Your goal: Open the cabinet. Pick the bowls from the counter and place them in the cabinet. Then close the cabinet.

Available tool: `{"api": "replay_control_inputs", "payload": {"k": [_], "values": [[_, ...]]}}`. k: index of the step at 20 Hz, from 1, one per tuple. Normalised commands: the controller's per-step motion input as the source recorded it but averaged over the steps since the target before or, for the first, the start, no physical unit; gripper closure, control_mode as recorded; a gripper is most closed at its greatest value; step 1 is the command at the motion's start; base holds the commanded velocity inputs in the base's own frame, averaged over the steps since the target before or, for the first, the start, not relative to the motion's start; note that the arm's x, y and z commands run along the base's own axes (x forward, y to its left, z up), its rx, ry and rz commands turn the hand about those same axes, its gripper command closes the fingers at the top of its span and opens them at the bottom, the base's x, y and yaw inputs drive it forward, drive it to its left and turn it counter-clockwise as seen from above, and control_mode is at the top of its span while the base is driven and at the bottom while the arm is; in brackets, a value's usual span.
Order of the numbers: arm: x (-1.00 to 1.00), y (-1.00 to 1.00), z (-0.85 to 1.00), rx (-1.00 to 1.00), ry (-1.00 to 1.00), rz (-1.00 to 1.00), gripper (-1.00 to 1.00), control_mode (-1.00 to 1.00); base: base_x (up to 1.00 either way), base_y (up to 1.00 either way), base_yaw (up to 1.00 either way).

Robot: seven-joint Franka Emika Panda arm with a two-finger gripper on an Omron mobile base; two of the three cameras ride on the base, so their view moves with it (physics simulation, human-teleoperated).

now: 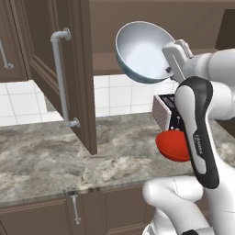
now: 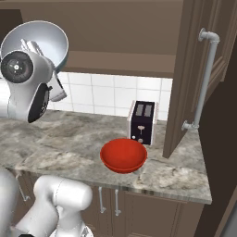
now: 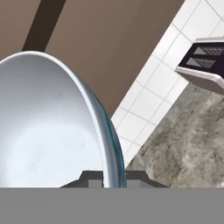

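The white bowl (image 1: 143, 49) is pale grey-white inside with a blue-green band under its rim. The red bowl (image 2: 124, 154) is plain glossy red. The counter (image 1: 41, 158) is grey-brown marbled stone. The cabinet (image 1: 80, 69) is dark brown with a silver handle (image 1: 61, 78). At two o'clock of the red bowl, the toaster (image 2: 143, 121) is black and silver. The wall tiles (image 2: 102, 95) are white.

White bowl (image 1: 144, 50), blue-patterned outside, plain pale inside: held up off the desk, tipped on its side, rim pinched in the hand (image 3: 113, 180), in front of the open cabinet shelf. Red bowl (image 2: 123, 154), glossy, upright on the desk (image 2: 55, 148) near its front edge. Cabinet (image 1: 73, 69): dark brown, door swung open, long silver bar handle (image 1: 61, 78) vertical.
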Motion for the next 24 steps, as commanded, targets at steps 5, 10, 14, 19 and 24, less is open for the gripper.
{"api": "replay_control_inputs", "payload": {"k": [5, 10, 14, 19, 24], "values": [[0.57, 0.15, 0.00, 0.00, 0.04, 0.00, 1.00, -1.00, 0.00, 0.00, 0.00], [0.58, 0.22, 0.00, 0.00, 0.03, 0.00, 1.00, -1.00, 0.00, 0.00, 0.00], [0.63, 0.32, 0.00, 0.00, 0.04, 0.00, 1.00, -1.00, 0.00, 0.00, 0.00], [0.63, 0.26, 0.00, 0.00, 0.02, 0.00, 1.00, -1.00, 0.00, 0.00, 0.00], [0.62, 0.20, 0.00, 0.00, 0.02, 0.00, 1.00, -1.00, 0.00, 0.00, 0.00]]}}
